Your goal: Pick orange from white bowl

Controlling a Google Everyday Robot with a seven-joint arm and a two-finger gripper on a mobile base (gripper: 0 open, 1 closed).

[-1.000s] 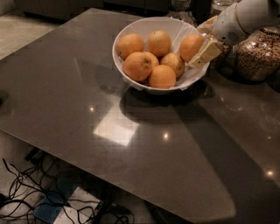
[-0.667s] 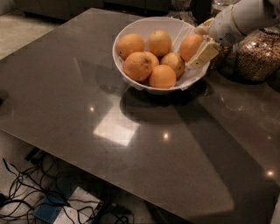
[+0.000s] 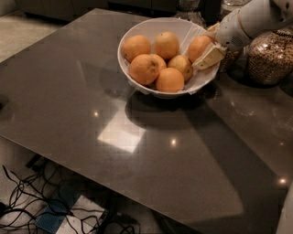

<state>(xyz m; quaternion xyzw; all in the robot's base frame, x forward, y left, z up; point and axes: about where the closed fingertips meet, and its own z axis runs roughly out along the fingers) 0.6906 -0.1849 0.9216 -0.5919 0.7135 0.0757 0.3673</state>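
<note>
The white bowl (image 3: 187, 29) stands at the back of the dark table (image 3: 82, 105) and holds several oranges. The orange (image 3: 199, 47) lies against the bowl's right wall. My gripper (image 3: 202, 49) reaches in from the upper right on a white arm (image 3: 252, 18). Its beige fingers (image 3: 208, 56) sit on either side of this orange and are still closing on it. The orange still rests in the bowl. A paler orange (image 3: 181, 65) and a bigger one with a dark dot (image 3: 144, 68) lie to its left.
A glass jar of grains (image 3: 270, 55) stands just right of the bowl, under the arm. More jars (image 3: 187, 6) stand behind the bowl. The table's front edge runs diagonally, with cables (image 3: 41, 196) on the floor below it.
</note>
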